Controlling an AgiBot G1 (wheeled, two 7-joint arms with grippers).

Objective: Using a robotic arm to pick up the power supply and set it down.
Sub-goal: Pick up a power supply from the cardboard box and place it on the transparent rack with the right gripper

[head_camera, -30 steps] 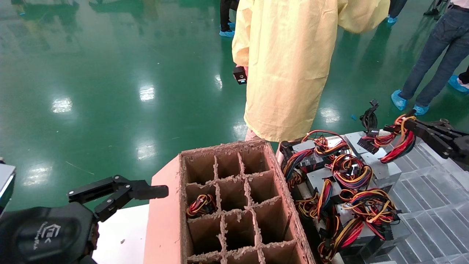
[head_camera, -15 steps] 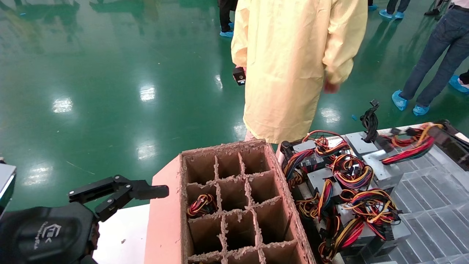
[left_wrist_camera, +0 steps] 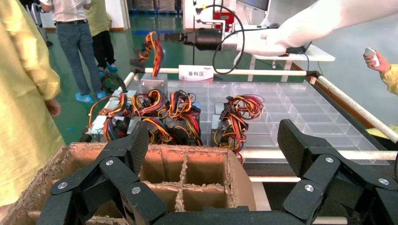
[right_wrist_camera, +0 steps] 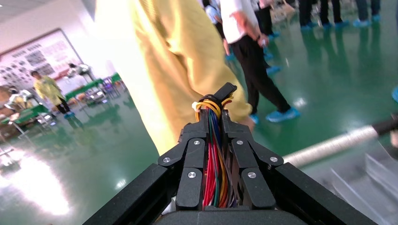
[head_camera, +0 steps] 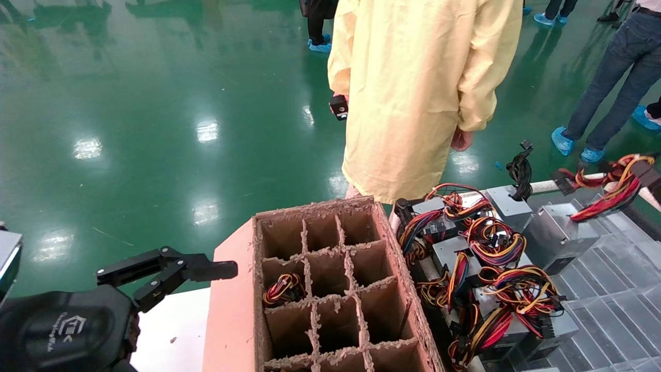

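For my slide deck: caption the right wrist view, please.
Right end effector clamped on a power supply's wire bundle.

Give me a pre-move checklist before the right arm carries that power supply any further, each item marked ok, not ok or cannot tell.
1. Right gripper shut on the wire bundle: ok.
2. Grip on the metal body: not ok; the power supply hangs by its wires alone.
3. Unit free of the other power supplies: cannot tell.
4. Empty cells in the cardboard crate: ok.
5. Person in the yellow coat close to the crate and pile: not ok.
6. Left gripper open, beside the crate: ok.
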